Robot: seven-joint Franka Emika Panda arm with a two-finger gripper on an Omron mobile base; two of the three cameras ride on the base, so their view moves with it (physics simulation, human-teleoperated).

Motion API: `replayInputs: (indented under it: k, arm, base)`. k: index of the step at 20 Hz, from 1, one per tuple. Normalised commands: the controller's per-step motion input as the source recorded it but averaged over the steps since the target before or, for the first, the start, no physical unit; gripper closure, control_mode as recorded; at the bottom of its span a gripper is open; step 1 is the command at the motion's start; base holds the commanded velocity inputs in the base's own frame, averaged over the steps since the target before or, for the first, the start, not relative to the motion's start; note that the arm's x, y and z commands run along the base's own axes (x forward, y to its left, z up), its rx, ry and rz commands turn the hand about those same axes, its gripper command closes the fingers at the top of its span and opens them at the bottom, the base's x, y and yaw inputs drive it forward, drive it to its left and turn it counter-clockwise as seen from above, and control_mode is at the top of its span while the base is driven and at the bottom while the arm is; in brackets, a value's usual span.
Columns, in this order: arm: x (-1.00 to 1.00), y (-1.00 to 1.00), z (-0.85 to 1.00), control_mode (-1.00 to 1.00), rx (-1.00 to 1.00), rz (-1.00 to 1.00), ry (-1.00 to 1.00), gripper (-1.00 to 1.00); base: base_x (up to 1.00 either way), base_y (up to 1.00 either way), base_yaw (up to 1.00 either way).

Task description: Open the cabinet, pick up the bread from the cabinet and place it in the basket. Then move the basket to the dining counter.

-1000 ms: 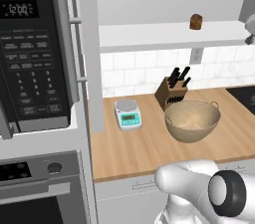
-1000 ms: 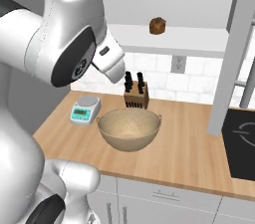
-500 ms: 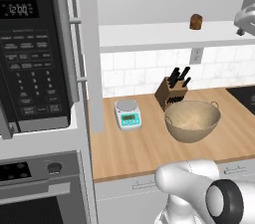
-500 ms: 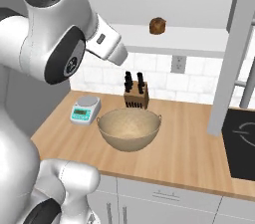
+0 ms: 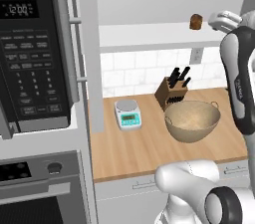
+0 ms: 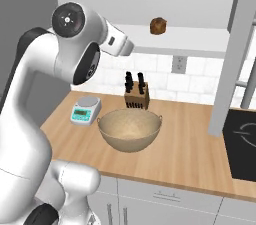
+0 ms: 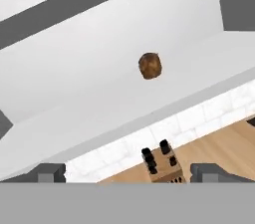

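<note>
The cabinet (image 6: 192,39) stands open, and its white shelf (image 5: 149,36) carries the bread (image 5: 195,21), a small brown lump. The bread (image 6: 158,25) lies ahead of my gripper (image 6: 128,48), which is raised to shelf height and open with nothing in it. In the hand view the bread (image 7: 150,65) sits ahead on the shelf, well beyond my gripper (image 7: 130,173), whose fingertips (image 7: 50,172) are spread wide. The tan woven basket (image 5: 191,121) rests empty on the wood counter below the shelf (image 6: 130,129). The dining counter is out of view.
A knife block (image 5: 173,93) stands against the tiled wall behind the basket, with a small kitchen scale (image 5: 128,114) to its left. A black microwave (image 5: 30,63) fills the left. An open cabinet door (image 6: 240,54) hangs at the right above a black cooktop (image 6: 242,149).
My arm has swung upward and brought the hand in from the side to shelf level, closer to the bread. Bread and basket have not moved.
</note>
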Motion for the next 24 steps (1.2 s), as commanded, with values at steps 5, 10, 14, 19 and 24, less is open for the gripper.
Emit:
replayInputs:
  k: [5, 10, 14, 19, 24]
  arm:
    - [0.71, 0.02, 0.08, -1.0, -0.19, 0.0, 0.0, -1.0]
    - [0.84, 0.0, -0.01, -1.0, -0.12, 0.0, -0.01, -1.0]
    - [0.77, -0.18, 0.0, -1.0, -0.05, 0.0, 0.1, -1.0]
    - [0.44, -0.46, -0.01, -1.0, -0.03, 0.0, 0.07, -1.0]
    - [0.14, -0.28, -0.14, -1.0, 0.0, 0.0, 0.01, -1.0]
  base:
    - [0.0, 0.0, 0.0]
    - [0.0, 0.0, 0.0]
    - [0.0, 0.0, 0.0]
    - [0.0, 0.0, 0.0]
    - [0.0, 0.0, 0.0]
